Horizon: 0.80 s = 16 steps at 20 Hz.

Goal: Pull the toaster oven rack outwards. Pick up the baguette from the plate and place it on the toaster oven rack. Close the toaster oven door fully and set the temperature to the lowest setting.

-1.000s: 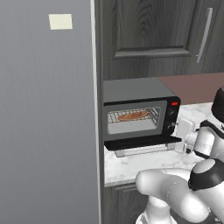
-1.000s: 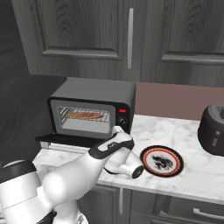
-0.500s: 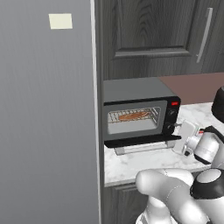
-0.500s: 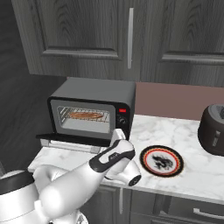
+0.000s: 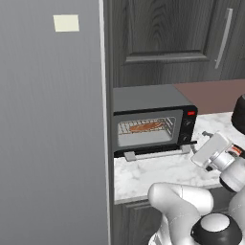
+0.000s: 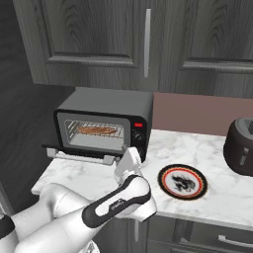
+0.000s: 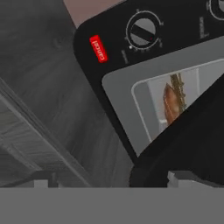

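Observation:
The black toaster oven (image 5: pixel 143 98) (image 6: pixel 111 101) stands on the marble counter. Its door (image 6: pixel 50 147) (image 7: pixel 192 131) hangs open from the lower hinge, silver handle (image 5: pixel 154 154) (image 6: pixel 84 157) outermost. Inside, the orange-tan baguette (image 5: pixel 146 127) (image 6: pixel 96 130) (image 7: pixel 171 103) lies on the wire rack (image 5: pixel 125 128) (image 6: pixel 74 126). My gripper (image 5: pixel 198 139) (image 6: pixel 129 152) (image 7: pixel 111 179) is open and holds nothing. It hovers just right of the door's end, facing the red button (image 7: pixel 99 48) and a black knob (image 7: pixel 142 33). The orange-rimmed plate (image 6: pixel 182 181) sits bare to the right.
A large dark rounded toaster (image 6: pixel 242 146) (image 5: pixel 239 112) stands at the counter's right end. A tall grey panel (image 5: pixel 52 119) walls off the left side. Dark wood cabinets (image 6: pixel 148 34) hang above the oven. Bare marble (image 6: pixel 74 173) lies in front of the door.
My hand has drifted slightly lower and closer to the door's right end. The door's handle edge sits a little higher and nearer the oven than a second ago.

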### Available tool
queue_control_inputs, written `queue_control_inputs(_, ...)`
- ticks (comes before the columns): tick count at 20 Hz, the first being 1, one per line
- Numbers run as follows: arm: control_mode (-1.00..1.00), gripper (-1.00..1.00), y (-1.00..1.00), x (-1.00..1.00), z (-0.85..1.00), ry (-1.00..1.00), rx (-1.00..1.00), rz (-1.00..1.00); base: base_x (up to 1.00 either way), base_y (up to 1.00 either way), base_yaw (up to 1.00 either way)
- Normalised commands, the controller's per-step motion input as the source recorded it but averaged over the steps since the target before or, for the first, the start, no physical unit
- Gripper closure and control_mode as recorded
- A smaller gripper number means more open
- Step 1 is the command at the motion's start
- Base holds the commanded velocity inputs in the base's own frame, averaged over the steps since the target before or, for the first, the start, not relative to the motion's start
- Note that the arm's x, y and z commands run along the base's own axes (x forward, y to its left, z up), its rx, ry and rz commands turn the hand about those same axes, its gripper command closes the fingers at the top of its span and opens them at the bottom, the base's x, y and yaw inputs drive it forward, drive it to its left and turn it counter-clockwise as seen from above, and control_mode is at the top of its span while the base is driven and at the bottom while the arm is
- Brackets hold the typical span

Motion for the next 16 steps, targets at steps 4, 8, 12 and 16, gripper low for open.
queue_control_inputs(4,-1.00,-1.00,0.00,-0.12,0.56,-0.13,0.10,0.00,0.00,0.00,0.00)
queue_control_inputs(8,-1.00,-1.00,0.00,0.00,0.38,-0.07,0.05,0.00,0.00,0.00,0.00)
queue_control_inputs(12,-1.00,-1.00,0.00,0.00,0.20,-0.02,0.01,0.00,0.00,0.00,0.00)
queue_control_inputs(16,-1.00,-1.00,0.00,0.01,0.00,0.00,0.00,-0.01,0.00,0.00,0.00)
